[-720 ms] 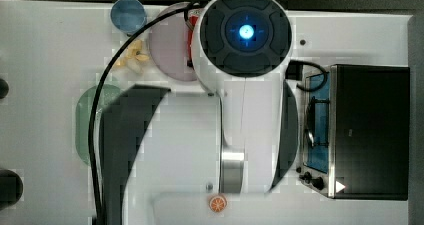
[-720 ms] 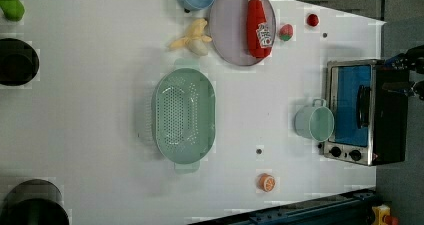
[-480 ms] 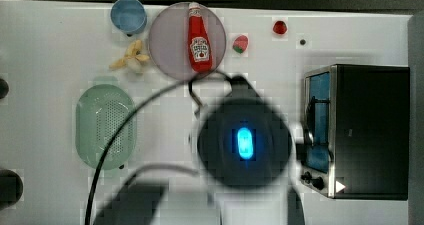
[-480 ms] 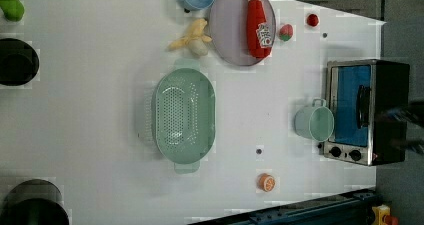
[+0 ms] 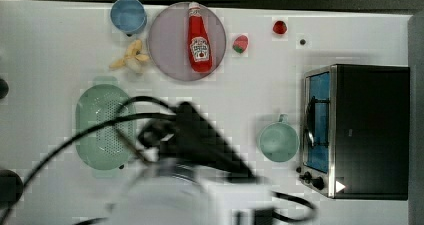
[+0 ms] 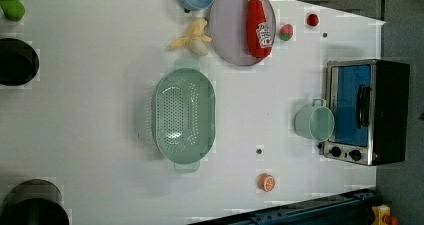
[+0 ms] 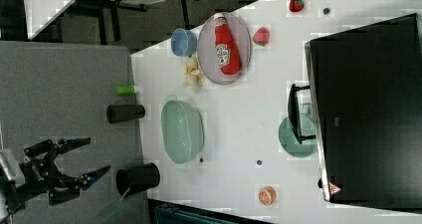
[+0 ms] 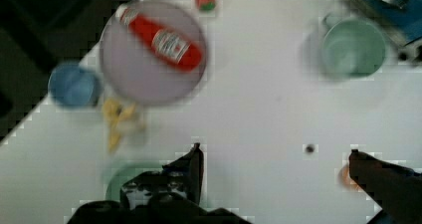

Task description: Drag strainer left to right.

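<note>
The strainer [image 6: 184,116] is a pale mint-green oval with a holed basin, standing on the white table in the left view's middle. It also shows in the right view [image 7: 182,131]. In the top view the strainer [image 5: 102,127] sits at the top view's left, partly crossed by black cables and the blurred arm [image 5: 200,145]. In the wrist view my gripper [image 8: 276,150] is open, its fingers [image 8: 196,159] wide apart above bare table and holding nothing. A piece of the strainer's rim [image 8: 122,176] shows beside one finger.
A mint mug [image 5: 278,141] stands beside a toaster oven [image 5: 357,130] at the top view's right. Along the top view's far edge are a plate [image 5: 167,45] with a ketchup bottle [image 5: 200,37], a blue bowl [image 5: 128,15] and a banana [image 5: 131,57]. An orange slice [image 6: 267,182] lies near the left view's bottom.
In the top view the arm has swung toward the top view's bottom, uncovering the plate, bottle and mug. The strainer has stayed where it was.
</note>
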Robot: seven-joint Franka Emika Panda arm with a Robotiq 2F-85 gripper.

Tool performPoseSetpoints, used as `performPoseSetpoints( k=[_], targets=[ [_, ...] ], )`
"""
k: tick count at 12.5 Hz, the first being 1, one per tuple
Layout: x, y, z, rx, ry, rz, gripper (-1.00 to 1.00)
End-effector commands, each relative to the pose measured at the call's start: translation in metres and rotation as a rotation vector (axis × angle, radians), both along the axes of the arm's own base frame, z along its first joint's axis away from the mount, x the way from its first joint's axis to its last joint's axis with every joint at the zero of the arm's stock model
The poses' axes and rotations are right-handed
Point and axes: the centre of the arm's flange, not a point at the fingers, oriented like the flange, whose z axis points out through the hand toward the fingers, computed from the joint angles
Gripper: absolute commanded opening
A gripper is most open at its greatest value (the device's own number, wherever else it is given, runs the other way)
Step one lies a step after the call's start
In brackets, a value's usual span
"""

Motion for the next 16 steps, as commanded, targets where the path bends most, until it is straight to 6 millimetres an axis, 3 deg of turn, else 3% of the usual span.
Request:
performPoseSetpoints(
  k=[1, 5, 8, 10, 13, 16],
  targets=[
    [0.009, 0.114, -0.111, -0.064, 0.241, 0.071, 1.00],
    [0.009, 0.217, -0.184, -0.047, 0.243, -0.117, 1.00],
    [0.016, 0.263, -0.241, 0.034, 0.252, -0.337, 1.00],
    [0.021, 0.275, -0.279, 0.063, 0.282, -0.492, 1.00],
    [0.030, 0.278, -0.339, 0.080, 0.319, -0.690, 1.00],
    [0.034, 0.279, -0.396, 0.093, 0.345, -0.699, 1.00]
  ],
)
